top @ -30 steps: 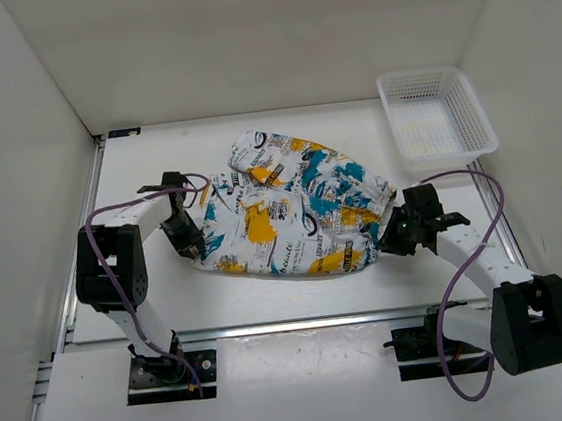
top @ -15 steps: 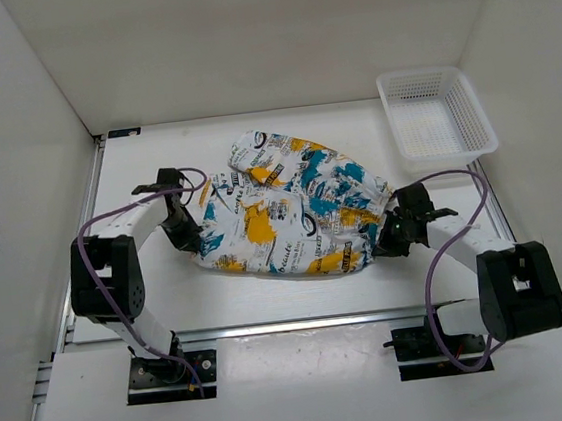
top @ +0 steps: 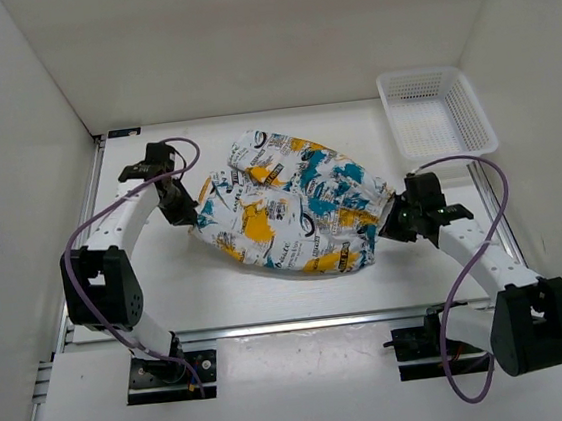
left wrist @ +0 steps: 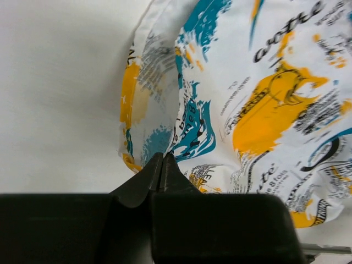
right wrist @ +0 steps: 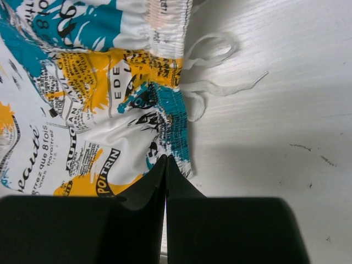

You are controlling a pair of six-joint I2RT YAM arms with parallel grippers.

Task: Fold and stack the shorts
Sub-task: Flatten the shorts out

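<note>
The shorts [top: 290, 204] lie spread across the middle of the table, white with yellow-orange, teal and black print. My left gripper [top: 189, 215] is at their left hem, and in the left wrist view its jaws [left wrist: 163, 157] are shut with the hem of the shorts [left wrist: 264, 99] pinched at the tips. My right gripper [top: 391, 221] is at the right end. There its jaws [right wrist: 166, 159] are shut, empty, just above the corner of the gathered waistband of the shorts [right wrist: 82, 110]. The white drawstring [right wrist: 214, 52] trails loose on the table beside the waistband.
A white plastic mesh basket [top: 451, 153] stands at the back right corner, just behind my right arm. White enclosure walls close in the left, back and right sides. A metal rail [top: 293, 323] runs along the near table edge.
Both grippers have closed, the left one on the shorts. The left gripper has moved back and drawn the left hem with it. The right gripper has shifted slightly back at the waistband.
</note>
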